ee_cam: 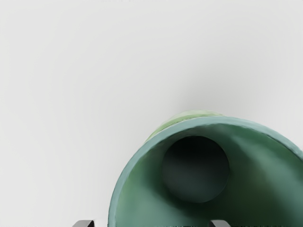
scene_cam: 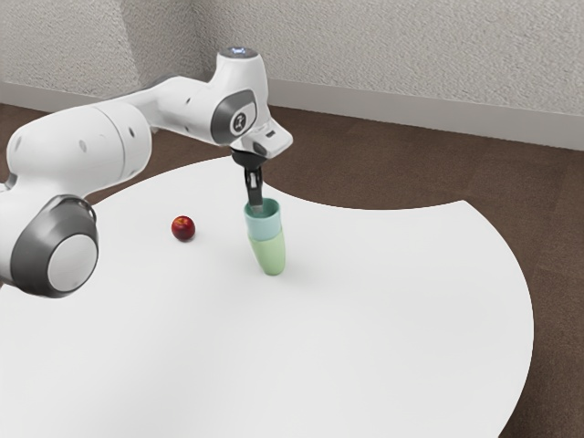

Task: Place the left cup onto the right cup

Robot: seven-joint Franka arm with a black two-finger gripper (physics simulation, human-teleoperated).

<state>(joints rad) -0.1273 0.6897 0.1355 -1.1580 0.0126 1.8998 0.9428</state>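
A: What is seen at the exterior view's left?

B: The arm is seen there, stretched across the table toward three o'clock.

A: What is met next?

B: A red fruit is found on the table. It lies at nine o'clock from the cups, well apart from them.

A: And the gripper?

B: It is held at twelve o'clock of the cups, pointed straight down. One dark finger is dipped into the mouth of the teal cup.

A: How is the pincer set?

B: It is set wide. In the wrist view two black fingertips are seen far apart, with the teal wall between them. A strip of white table is seen between the outer tip and the rim, so the wall is not pinched from two sides.

A: Where is the teal cup placed?

B: It is nested in the green cup, mouth up. Only its upper band is left showing above the green rim. Its dark round bottom is seen from the wrist.

A: And the green cup?

B: It is stood on the table, narrow end down. A sliver of it is seen past the teal rim in the wrist view.
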